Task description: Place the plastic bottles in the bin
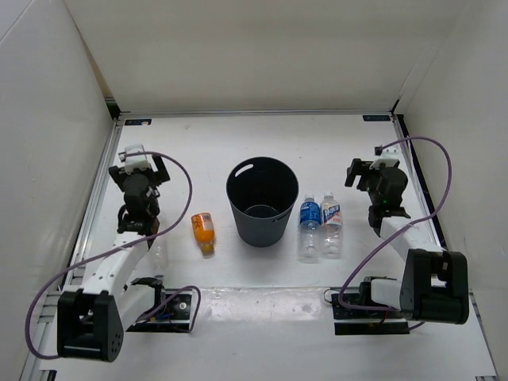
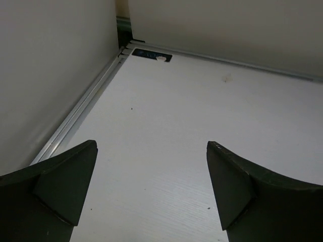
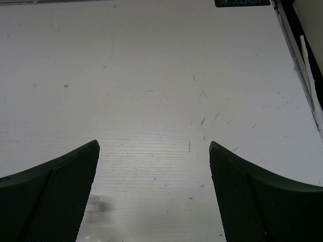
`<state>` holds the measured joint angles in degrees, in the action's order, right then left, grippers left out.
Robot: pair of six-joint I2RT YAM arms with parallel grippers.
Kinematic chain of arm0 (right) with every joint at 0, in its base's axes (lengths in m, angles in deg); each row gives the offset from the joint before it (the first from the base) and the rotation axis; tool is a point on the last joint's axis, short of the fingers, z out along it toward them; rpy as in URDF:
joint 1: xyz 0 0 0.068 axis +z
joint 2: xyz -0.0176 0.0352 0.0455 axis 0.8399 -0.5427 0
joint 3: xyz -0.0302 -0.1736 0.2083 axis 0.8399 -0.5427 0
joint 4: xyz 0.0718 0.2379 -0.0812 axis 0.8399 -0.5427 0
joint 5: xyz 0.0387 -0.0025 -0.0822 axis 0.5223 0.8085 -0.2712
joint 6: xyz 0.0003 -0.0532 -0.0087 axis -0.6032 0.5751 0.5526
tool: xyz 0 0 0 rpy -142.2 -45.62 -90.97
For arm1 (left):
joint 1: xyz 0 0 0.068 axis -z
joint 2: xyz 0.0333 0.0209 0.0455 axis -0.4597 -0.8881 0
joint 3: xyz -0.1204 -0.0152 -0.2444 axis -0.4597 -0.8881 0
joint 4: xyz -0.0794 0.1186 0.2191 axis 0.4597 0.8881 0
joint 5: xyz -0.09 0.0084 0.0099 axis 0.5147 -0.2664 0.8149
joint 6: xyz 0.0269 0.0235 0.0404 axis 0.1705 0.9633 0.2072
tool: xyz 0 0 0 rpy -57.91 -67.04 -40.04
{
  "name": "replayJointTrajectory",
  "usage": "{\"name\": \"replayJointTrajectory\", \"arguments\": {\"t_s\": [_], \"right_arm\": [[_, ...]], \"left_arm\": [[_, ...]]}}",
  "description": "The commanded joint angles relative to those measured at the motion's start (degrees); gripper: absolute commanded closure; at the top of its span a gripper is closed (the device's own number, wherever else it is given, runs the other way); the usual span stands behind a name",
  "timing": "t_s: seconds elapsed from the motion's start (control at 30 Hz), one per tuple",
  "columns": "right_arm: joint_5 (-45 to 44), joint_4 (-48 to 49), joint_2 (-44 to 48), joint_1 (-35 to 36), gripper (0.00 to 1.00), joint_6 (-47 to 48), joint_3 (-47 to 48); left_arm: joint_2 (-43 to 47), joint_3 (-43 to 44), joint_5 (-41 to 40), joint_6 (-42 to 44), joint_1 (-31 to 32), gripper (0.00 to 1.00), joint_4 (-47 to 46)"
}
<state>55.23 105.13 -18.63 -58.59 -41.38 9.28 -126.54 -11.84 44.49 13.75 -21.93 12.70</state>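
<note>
Your left gripper (image 2: 151, 169) and right gripper (image 3: 154, 169) gape wide, empty; the short orange plastic bottle (image 1: 203, 230) lies behind-right of the left jaws, axis fore-aft.

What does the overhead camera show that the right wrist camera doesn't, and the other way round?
Overhead only: the round dark grey plastic bin, the short orange plastic bottle left of it, two clear white-capped plastic bottles right of it, and the left arm. Right wrist only: fine scratches in the surface. Both: the white table and the open right gripper.
</note>
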Motion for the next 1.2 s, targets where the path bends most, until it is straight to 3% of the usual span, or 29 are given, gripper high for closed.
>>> {"name": "replayJointTrajectory", "arguments": {"t_s": [0.0,0.1,0.13,0.23,0.33,0.4,0.53,0.9,1.17], "right_arm": [[1.2,-1.6,2.9,-0.1,0.1,-0.3,1.3],[0.4,-4.2,5.1,-0.7,0.1,-1.4,2.5],[0.5,-4.5,5.9,-1.2,0.1,-1.7,2.7],[0.8,-5.8,7.0,-1.4,0.1,-0.5,4.3],[1.0,-10.0,7.4,-1.5,0.1,-0.5,8.1],[1.7,-13.5,7.1,-1.4,0.1,0.0,9.1],[3.6,-15.5,7.4,-1.4,0.1,1.1,9.9],[9.5,-17.5,7.0,-4.9,0.1,4.5,9.8],[13.3,-20.5,4.9,-7.6,0.1,7.0,11.5]], "left_arm": [[4.2,5.4,-4.5,-3.8,0.1,0.0,15.7],[5.4,11.0,-7.1,-12.6,0.0,0.0,25.4],[5.4,16.3,-7.1,-14.7,0.2,0.0,37.0],[5.1,25.5,-0.6,-18.3,0.1,0.0,55.4],[3.0,28.1,3.3,-29.6,-0.5,0.0,61.0],[-0.7,30.2,13.0,-29.9,-0.6,0.0,61.8],[-8.9,34.7,19.0,-35.4,1.0,0.0,72.0],[-13.5,27.1,20.5,-44.4,17.9,0.0,66.6],[-14.9,26.5,18.3,-46.5,20.9,0.0,69.1]]}}
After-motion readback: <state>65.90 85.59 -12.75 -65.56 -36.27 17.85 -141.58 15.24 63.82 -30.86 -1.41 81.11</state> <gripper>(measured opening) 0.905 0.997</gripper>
